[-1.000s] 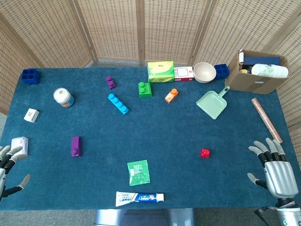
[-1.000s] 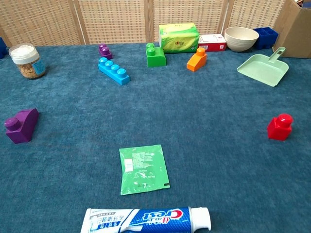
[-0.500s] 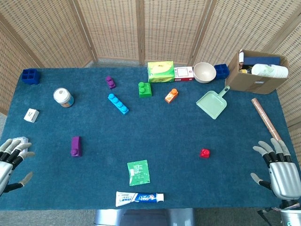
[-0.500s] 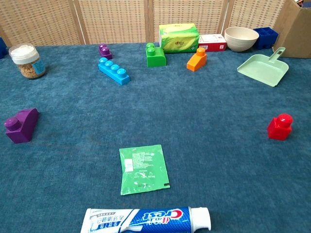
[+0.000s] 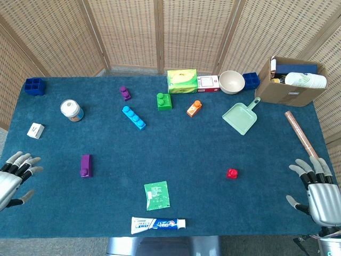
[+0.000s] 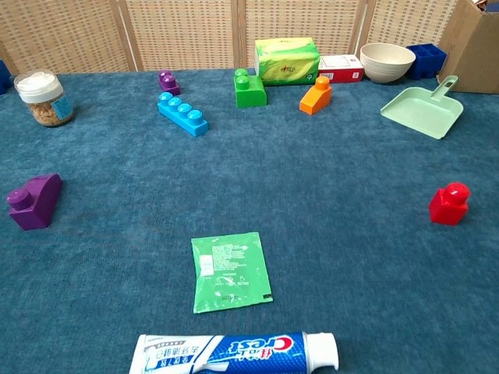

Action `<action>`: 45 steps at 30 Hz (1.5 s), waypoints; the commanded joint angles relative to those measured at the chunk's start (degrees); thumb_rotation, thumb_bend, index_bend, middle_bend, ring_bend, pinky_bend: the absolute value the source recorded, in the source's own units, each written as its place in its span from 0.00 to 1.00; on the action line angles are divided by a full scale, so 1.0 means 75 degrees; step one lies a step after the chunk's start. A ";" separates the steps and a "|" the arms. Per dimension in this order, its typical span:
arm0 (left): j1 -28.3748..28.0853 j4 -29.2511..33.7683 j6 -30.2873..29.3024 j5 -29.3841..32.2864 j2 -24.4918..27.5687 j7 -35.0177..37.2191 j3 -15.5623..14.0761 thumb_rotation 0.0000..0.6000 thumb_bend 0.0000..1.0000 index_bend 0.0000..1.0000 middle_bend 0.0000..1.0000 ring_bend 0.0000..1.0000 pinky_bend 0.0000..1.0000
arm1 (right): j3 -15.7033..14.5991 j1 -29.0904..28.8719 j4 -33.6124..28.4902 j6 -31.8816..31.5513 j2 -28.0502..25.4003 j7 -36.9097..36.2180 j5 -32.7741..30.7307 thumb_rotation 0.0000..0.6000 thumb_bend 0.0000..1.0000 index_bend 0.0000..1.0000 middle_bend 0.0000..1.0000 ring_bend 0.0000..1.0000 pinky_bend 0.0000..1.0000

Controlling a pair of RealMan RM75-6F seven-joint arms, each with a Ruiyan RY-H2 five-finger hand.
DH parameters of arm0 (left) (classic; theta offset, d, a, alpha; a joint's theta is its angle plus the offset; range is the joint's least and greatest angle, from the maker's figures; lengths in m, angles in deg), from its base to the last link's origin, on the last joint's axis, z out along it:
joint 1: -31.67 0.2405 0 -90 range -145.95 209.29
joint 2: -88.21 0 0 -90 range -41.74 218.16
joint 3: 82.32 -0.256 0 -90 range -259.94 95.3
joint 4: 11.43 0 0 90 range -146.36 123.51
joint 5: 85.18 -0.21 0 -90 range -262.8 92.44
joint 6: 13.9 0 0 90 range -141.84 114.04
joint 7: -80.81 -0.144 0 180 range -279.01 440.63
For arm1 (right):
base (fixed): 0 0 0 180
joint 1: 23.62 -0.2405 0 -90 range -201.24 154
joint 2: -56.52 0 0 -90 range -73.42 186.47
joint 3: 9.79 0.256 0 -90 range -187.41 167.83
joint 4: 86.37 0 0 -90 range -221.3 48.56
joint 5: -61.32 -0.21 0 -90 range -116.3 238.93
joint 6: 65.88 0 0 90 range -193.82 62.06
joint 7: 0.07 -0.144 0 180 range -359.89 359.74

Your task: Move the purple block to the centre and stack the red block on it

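Note:
A purple block (image 5: 85, 165) (image 6: 34, 200) lies on the blue table at the left. A small red block (image 5: 232, 173) (image 6: 449, 204) sits at the right. My left hand (image 5: 11, 178) is at the table's left edge, well left of the purple block, fingers spread and holding nothing. At the front right corner, far from the red block, my right hand (image 5: 319, 193) also has its fingers apart and empty. Neither hand shows in the chest view. A second, smaller purple block (image 5: 125, 93) (image 6: 168, 79) stands at the back.
Green packet (image 5: 157, 195) and toothpaste tube (image 5: 159, 224) lie at the front centre. Light-blue brick (image 5: 134, 117), green brick (image 5: 163, 101), orange brick (image 5: 194, 108), tissue box (image 5: 181, 81), bowl (image 5: 232, 81), dustpan (image 5: 241, 117), jar (image 5: 71, 110), cardboard box (image 5: 290, 81) and a rod (image 5: 301, 135) fill the back and right.
My left hand has moved up and slightly right along the left edge, covering the small white box there. My right hand has drifted a little down and right. The blocks have not moved.

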 commanded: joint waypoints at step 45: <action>-0.2420 -0.3589 0.1441 -0.0236 -0.3547 0.0243 -0.0214 1.00 0.37 0.27 0.09 0.00 0.00 | 0.0157 0.0365 -0.0397 -0.0335 -0.0324 0.0330 -0.0553 1.00 0.05 0.27 0.20 0.00 0.07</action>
